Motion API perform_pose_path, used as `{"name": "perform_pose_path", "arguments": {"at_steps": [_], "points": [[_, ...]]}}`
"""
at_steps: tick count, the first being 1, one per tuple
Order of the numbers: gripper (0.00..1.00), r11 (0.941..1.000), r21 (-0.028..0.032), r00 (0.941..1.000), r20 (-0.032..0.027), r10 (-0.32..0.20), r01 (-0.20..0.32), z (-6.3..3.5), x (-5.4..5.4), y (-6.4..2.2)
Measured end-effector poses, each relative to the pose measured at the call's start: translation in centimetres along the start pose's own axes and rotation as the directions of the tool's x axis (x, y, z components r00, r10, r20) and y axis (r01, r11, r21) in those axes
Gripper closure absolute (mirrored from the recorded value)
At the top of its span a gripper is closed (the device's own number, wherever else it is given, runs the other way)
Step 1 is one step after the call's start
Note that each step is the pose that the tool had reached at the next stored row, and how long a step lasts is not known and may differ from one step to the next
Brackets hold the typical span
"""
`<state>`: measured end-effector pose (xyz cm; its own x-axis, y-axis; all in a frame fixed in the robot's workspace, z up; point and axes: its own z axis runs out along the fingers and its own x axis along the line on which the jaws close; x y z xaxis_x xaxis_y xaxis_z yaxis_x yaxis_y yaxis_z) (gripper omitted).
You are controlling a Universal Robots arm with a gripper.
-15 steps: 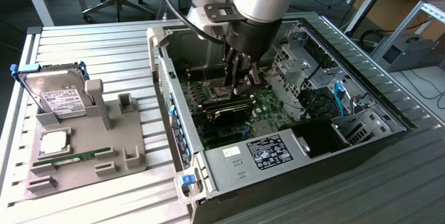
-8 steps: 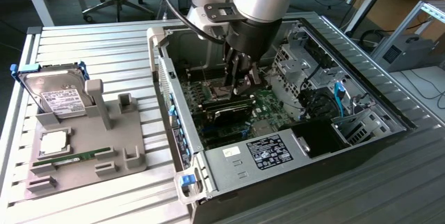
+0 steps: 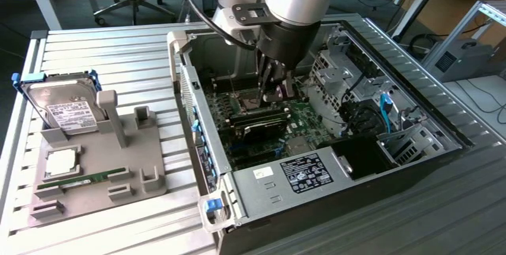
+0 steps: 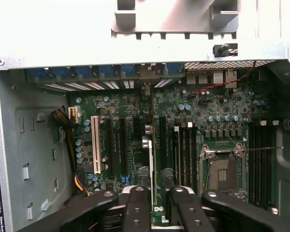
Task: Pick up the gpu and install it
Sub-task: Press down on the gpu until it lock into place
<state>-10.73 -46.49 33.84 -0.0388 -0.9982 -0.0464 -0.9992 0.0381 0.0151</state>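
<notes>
The open computer case (image 3: 316,166) lies on the slatted bench (image 3: 103,41), its motherboard (image 4: 183,140) facing up. The arm reaches down inside, and the gripper (image 4: 154,203) is open and empty above the gpu (image 4: 151,169), the card standing on edge in its expansion slot (image 4: 121,145). Beside the case, a grey holder (image 3: 95,166) carries a hard drive (image 3: 67,110) and a green RAM stick (image 3: 83,179).
</notes>
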Motion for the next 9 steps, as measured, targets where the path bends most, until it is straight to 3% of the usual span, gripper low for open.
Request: {"name": "perform_pose_path", "arguments": {"at_steps": [1, 2, 6, 9], "points": [[0.86, 1.0000, 0.0000, 1.0000, 0.0000, 0.000, 0.000, 0.00, 0.00, 0.00], [0.89, 1.0000, 0.0000, 1.0000, 0.0000, 0.000, 0.000, 0.00, 0.00, 0.00], [0.89, 1.0000, 0.0000, 1.0000, 0.0001, 0.000, 0.000, 0.00, 0.00, 0.00], [0.89, 1.0000, -0.0005, 1.0000, 0.0049, -0.006, 0.006, 0.00, -0.01, 0.00]]}}
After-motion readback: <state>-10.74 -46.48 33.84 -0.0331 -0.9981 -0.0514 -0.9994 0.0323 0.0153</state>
